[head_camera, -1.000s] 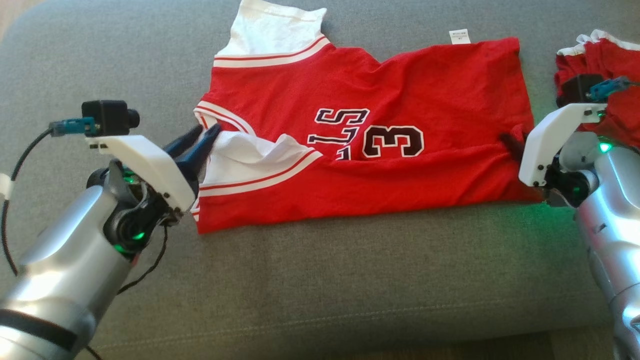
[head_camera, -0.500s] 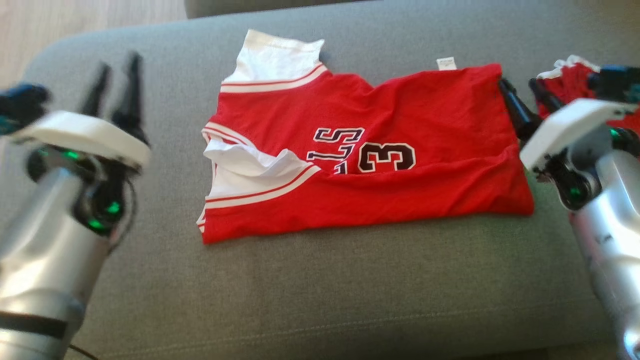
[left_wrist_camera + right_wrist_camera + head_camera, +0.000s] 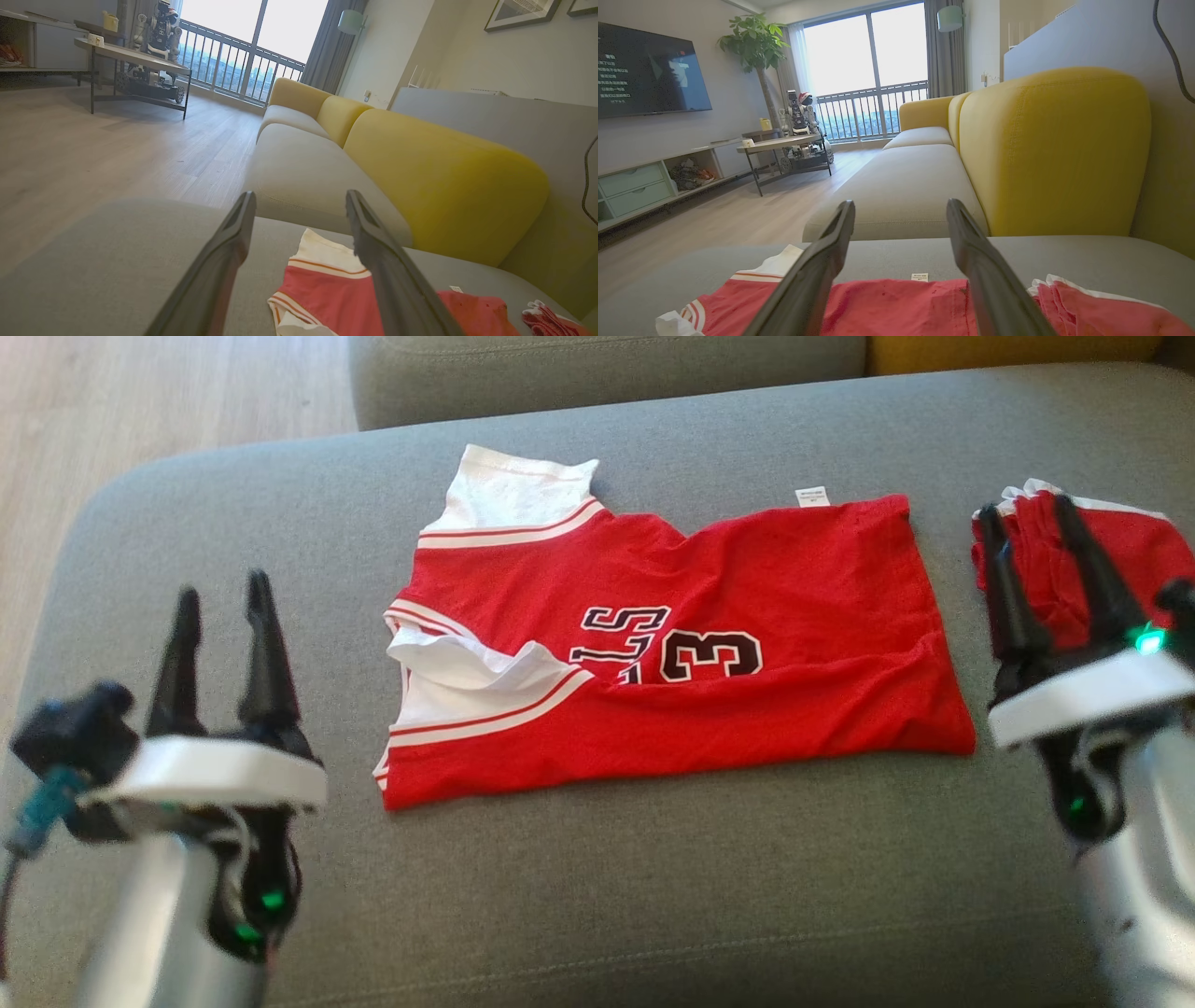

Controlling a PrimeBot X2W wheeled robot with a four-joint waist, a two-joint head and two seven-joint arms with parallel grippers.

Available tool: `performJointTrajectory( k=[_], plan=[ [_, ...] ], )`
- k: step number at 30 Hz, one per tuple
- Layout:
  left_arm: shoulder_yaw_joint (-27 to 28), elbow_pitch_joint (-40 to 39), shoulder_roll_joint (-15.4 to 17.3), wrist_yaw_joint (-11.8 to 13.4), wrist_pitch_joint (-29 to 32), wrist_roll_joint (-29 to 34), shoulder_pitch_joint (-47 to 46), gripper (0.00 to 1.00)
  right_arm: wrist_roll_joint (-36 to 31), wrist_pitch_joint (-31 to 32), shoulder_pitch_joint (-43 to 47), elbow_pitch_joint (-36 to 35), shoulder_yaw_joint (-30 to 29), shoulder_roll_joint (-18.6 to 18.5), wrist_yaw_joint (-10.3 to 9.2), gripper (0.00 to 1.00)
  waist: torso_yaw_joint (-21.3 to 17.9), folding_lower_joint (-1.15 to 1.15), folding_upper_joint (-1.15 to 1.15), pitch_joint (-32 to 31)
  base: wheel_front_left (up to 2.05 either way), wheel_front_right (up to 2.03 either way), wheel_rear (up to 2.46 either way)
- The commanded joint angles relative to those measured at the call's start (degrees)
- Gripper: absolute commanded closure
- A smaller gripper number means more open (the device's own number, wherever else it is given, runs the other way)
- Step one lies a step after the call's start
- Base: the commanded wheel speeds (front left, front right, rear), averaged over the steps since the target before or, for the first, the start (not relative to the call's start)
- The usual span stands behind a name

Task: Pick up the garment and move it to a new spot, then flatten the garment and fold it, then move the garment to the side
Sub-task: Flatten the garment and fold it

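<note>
The left gripper (image 3: pixel 222 588) hovers over bare sofa (image 3: pixel 597 887), well to the left of the jersey (image 3: pixel 672 560), with its fingers pointing up the seat. Its jaws stand wide apart, holding and touching nothing. This looks like a stand-off pose that keeps clear of the cloth between folds.

The jersey lies mid-seat, spread sideways with its collar end to the left. Its near half is doubled over, so the number is cut by the fold line and a white sleeve (image 3: pixel 448 663) peeks out. I judge one lengthwise fold done, with a crosswise fold and the move aside not yet made.

The right gripper (image 3: pixel 1024 509) hangs just past the jersey's hem end. Its jaws are equally wide and empty, with the fingers in front of a red pile (image 3: pixel 1144 546) lying apart at the far right, probably the spot for finished pieces.
</note>
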Motion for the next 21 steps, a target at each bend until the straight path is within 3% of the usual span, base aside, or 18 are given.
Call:
performJointTrajectory(
  k=[1, 7, 10, 21],
  plan=[
    [3.1, -2.4, -0.1, 0.3, -0.3, 2.1, -0.5, 0.0, -2.8, -0.5, 2.2, -5.3, -1.1, 2.3, -0.02, 0.0, -0.2, 0.01, 0.0, -0.3, 0.0, 0.0, 0.0],
    [3.9, -0.4, -5.3, -1.2, -0.3, 8.5, 6.2, 0.0, -11.8, -0.5, 11.9, -13.6, -5.5, 8.7, -0.02, 0.0, -0.3, 0.01, 0.0, -0.9, 0.0, 0.0, 0.0],
    [5.0, 1.9, -7.7, -2.5, -0.3, 9.9, 8.5, 0.0, -12.9, -0.5, 14.9, -15.0, -7.3, 10.7, -0.02, 0.0, -0.5, 0.01, 0.0, -0.9, 0.0, 0.0, 0.0],
    [6.1, 15.3, -10.2, -5.6, -0.3, 13.1, 7.1, 0.0, -13.3, -0.5, 16.2, -16.9, -7.7, 12.3, -0.02, 0.0, -3.3, 0.01, 0.0, 0.3, 0.0, 0.0, 0.0]
  ],
)
